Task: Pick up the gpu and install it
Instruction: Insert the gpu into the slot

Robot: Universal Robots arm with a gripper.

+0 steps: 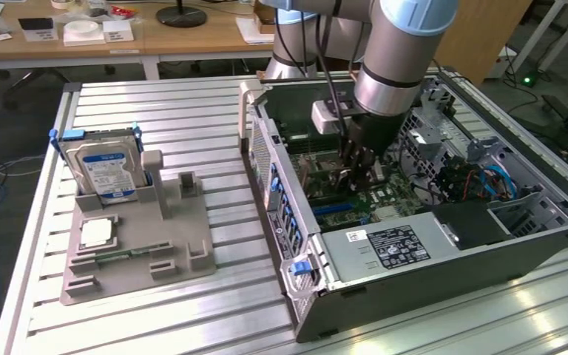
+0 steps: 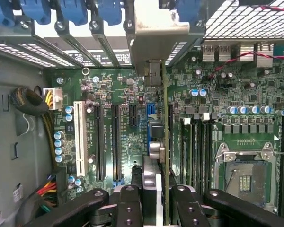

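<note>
We see the gripper [image 2: 157, 189] partly closed on the gpu [image 2: 164, 142], its dark fingers [image 2: 130, 208] pinching the thin card edge-on from either side. The card stands upright inside the open computer case [image 1: 304, 296], held over the green motherboard [image 2: 109, 94] between the long black expansion slots [image 2: 115, 142] and the memory slots beside the CPU socket [image 2: 246, 175]; its silver bracket [image 2: 154, 33] reaches up to the row of blue slot clips [image 2: 109, 10] at the case's rear wall. In the exterior view the arm [image 1: 398, 59] descends into the case, and to the exterior view's left a grey fixture [image 1: 136, 251] on the slatted table [image 1: 166, 111] carries a blue-labelled hard drive [image 1: 103, 171].
</note>
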